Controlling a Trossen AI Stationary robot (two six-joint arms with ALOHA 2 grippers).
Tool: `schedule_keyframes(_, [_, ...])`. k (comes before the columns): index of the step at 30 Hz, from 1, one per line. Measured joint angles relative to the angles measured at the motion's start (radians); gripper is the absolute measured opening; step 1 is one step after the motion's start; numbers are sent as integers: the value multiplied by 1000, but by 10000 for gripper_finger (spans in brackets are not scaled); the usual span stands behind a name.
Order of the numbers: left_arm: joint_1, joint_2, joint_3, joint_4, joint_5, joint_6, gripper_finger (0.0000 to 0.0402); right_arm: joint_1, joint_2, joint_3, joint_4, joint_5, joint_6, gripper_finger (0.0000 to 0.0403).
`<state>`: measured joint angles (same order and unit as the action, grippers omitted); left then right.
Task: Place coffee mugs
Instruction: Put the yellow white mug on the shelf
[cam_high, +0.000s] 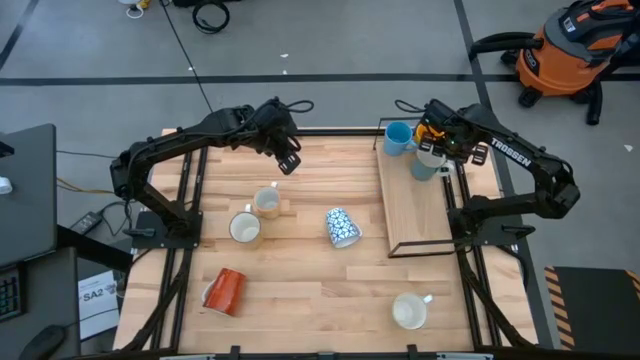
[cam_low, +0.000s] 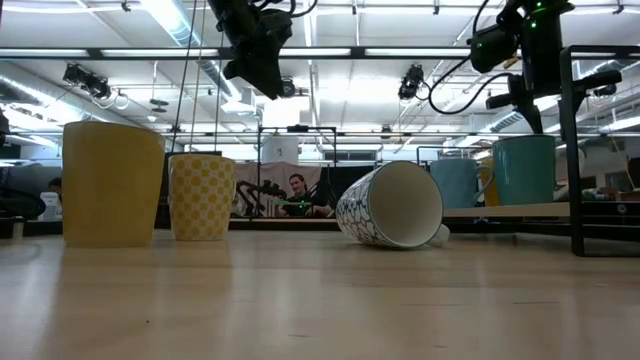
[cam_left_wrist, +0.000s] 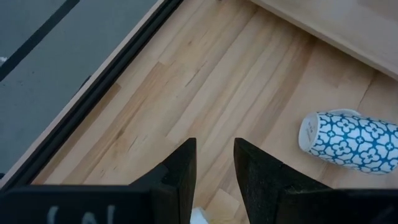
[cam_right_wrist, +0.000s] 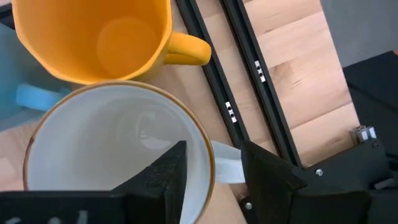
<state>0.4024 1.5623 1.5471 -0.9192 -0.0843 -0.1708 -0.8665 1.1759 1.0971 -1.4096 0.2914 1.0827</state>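
"TROSSEN" marks right arm; floor label perhaps "SA2".

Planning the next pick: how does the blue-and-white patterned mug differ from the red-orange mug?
The blue-and-white patterned mug carries a white lattice print and lies on its side near the table's middle, beside the raised shelf. The red-orange mug is plain coloured and lies tipped over near the front left corner, far from the shelf. Both are off the shelf, on their sides, and untouched by either pincer.
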Motion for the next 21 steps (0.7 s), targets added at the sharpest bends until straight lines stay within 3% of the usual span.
schedule_keyframes(10, [-124,0,0,-58,0,8,114,0,-47,0,-61,82,-65,157])
schedule_keyframes(17, [-242,-4,0,-76,1,-1,114,0,-142,0,-62,75,-92,156])
schedule_keyframes(21, [-289,-8,0,-79,1,-29,114,0,-188,0,-60,13,-95,156])
